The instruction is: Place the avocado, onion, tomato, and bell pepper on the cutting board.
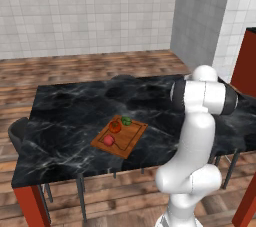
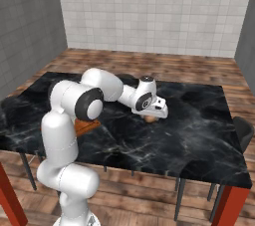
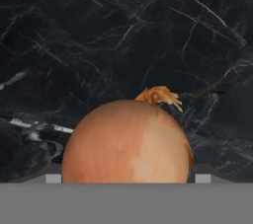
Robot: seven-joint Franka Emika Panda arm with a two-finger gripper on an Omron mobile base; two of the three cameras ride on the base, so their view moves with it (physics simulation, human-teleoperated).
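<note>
— On the black marble table [image 1: 65,116], what lies there, and of what make?

— 1 flat rectangular wooden cutting board [image 1: 131,140], brown with a darker groove near its edge, sits toward the front of the slab in the left base view; the tabletop is glossy black stone with white veins, carried on red corner posts.

— How many pieces are on the board?

— 3 small rounded ones; 1 green avocado [image 1: 126,120] at the far corner, 1 orange-red tomato [image 1: 115,126] with a greenish top just beside it, and 1 red bell pepper [image 1: 109,140] nearer the front edge; all 3 rest on the wood.

— And the onion?

— 1 onion [image 3: 127,141] lies on the bare marble, well apart from the board; in the hand view it is a smooth tan-orange ball with a paler patch and a dry, frayed orange tuft at its top; in the right base view it is a small brown lump under the hand.

— How does the gripper stand?

— The gripper [image 2: 153,114] is low over the table, right at the onion; the fingertips are hidden behind the ball, so I cannot tell whether the jaws press on it or merely straddle it.

— Anything else?

— More than 2 dark chairs at the table; 1 chair [image 1: 19,130] at its left end in the left base view, 1 second chair [image 2: 243,131] at its right end in the right base view.
</note>
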